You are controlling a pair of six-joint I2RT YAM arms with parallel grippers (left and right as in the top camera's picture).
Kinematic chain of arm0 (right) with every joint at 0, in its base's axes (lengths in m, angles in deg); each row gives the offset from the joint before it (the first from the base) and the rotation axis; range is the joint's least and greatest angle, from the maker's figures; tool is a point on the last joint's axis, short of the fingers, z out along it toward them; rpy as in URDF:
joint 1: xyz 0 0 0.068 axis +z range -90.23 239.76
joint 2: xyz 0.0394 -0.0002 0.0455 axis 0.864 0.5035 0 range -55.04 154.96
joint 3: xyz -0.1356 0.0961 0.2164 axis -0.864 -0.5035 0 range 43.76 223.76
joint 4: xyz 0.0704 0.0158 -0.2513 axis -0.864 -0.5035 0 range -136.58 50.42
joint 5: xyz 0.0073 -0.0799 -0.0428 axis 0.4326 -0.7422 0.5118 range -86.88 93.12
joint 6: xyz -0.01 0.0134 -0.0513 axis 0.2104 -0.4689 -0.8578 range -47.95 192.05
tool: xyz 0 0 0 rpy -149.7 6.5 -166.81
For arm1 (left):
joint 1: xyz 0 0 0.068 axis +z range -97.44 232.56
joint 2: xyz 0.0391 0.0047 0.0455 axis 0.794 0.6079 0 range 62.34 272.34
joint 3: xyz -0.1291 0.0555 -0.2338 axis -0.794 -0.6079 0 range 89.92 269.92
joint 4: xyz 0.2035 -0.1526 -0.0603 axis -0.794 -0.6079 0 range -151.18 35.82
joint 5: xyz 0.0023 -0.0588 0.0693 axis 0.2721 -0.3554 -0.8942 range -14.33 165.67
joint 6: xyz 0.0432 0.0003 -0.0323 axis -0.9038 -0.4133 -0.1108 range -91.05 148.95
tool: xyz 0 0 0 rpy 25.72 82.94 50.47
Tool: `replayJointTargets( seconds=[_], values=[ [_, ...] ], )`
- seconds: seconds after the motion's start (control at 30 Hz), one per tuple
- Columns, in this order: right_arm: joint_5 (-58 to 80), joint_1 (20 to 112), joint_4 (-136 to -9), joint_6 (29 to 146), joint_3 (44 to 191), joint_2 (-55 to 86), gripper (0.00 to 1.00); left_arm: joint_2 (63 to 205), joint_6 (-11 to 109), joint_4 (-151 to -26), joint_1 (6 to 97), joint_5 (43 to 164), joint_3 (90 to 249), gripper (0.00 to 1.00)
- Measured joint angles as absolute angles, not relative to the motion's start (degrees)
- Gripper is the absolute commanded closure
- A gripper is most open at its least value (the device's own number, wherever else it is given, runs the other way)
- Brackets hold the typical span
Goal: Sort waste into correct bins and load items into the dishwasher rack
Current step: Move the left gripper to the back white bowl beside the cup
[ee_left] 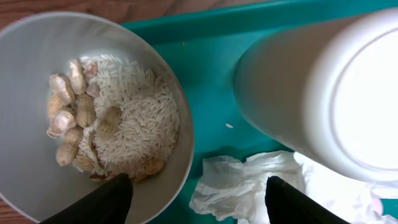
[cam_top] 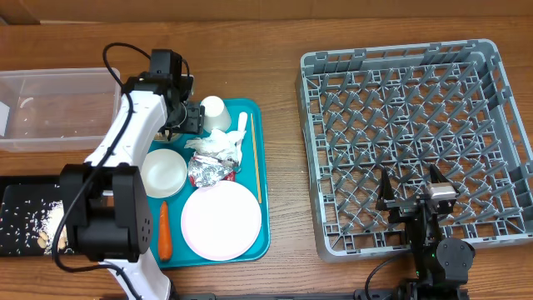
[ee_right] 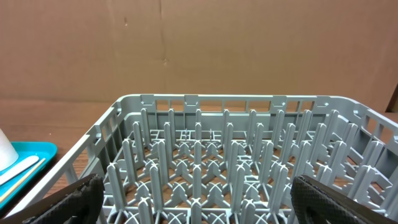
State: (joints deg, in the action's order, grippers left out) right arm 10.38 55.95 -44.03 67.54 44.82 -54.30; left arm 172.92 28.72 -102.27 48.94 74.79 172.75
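We see the left gripper (ee_left: 198, 186) open and empty, one finger (ee_left: 99, 202) over a smooth rice-filled bowl (ee_left: 37, 50), the other over a crumpled napkin (ee_left: 242, 180).

Setting: robot lab bench. Evidence: left arm (cam_top: 137, 133) and right arm (cam_top: 437, 254) stand on a wood-grain counter (cam_top: 283, 167). Plain brown board wall (ee_right: 199, 50) ahead of the right tool (ee_right: 199, 196). Grey dishwasher rack (cam_top: 412, 142) sits below that tool, teal tray (cam_top: 256, 112) below the left tool (ee_left: 196, 202).

bowl (ee_left: 37, 43): white, upright, holding rice (ee_left: 146, 121) and nuts (ee_left: 65, 115), below me | cup (ee_left: 298, 81): white, beside it | napkin (ee_left: 239, 180): crumpled, perhaps touching cup
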Motion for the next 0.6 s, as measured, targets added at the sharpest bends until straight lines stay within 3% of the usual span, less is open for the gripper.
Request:
replayJointTargets(
  seconds=[0.17,0.47,0.6],
  values=[
    [10.41,55.95,-44.03,67.54,44.82,-54.30,0.00,175.22,28.48,-102.29,49.64,74.79,172.75,0.30],
    [10.41,55.95,-44.07,67.56,44.82,-54.30,0.00,175.98,27.80,-102.10,51.59,73.21,172.75,0.50],
    [10.41,55.95,-44.03,67.56,44.82,-54.30,0.00,175.98,27.19,-102.12,52.29,73.54,172.75,0.53]
  ],
)
